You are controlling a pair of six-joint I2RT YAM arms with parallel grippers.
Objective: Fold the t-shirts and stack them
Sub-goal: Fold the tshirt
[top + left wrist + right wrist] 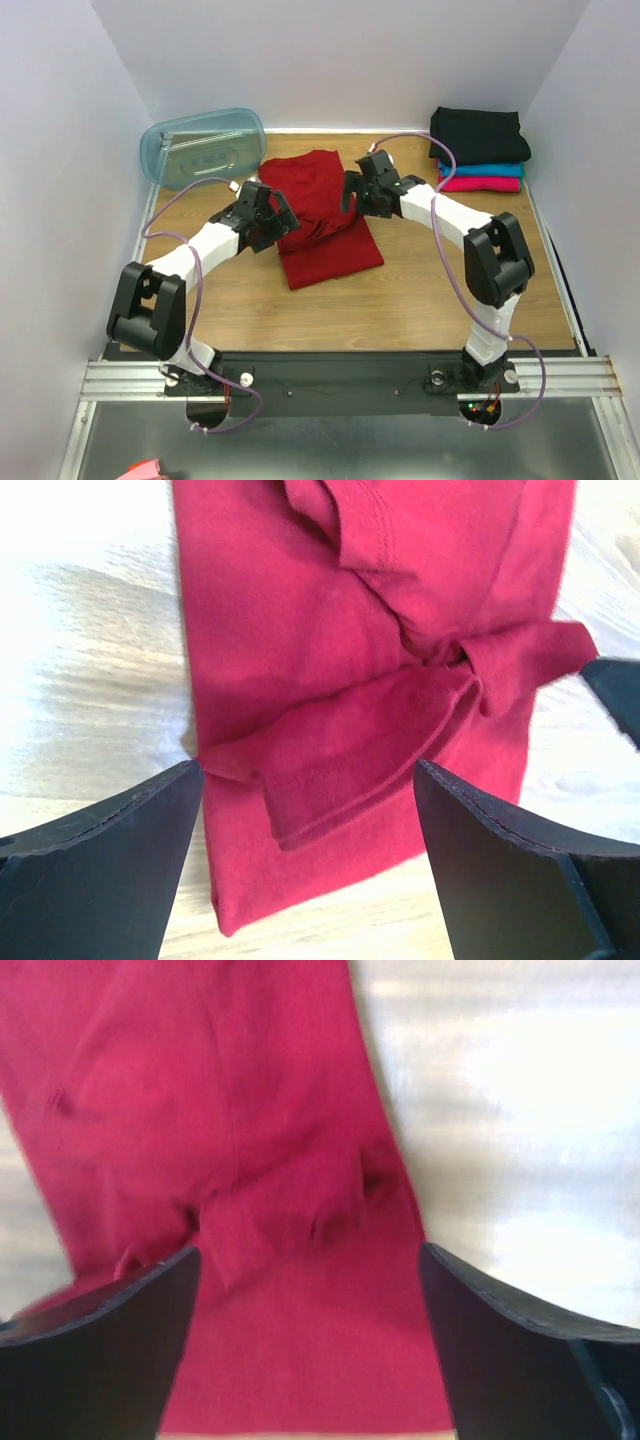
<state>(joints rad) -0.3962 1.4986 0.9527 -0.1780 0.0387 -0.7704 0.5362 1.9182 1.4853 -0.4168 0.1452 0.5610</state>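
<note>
1. Top external view: the deep red t-shirt [325, 225] lies near the middle of the bench [420, 290]. It is partly folded into a long strip, with loose folds bunched across its middle.
2. The left claw [272, 215] is at the shirt's left edge. The right claw [362, 190] is at its right edge, farther back.
3. Left wrist view: the fingers [100, 870] are spread wide with nothing between them. A bunched sleeve and a stitched hem of the red cloth lie below the gap.
4. Right wrist view: the fingers [100, 1350] are spread wide and grip nothing. Creased red cloth lies beneath, with bare bench wood to its right.
5. A folded stack sits in the far right corner: black t-shirt [478, 135] on top, teal t-shirt [485, 170] in the middle, pink t-shirt [480, 184] at the bottom.
6. A translucent blue tub [203, 147] sits in the far left corner, near the red shirt's far end.
</note>
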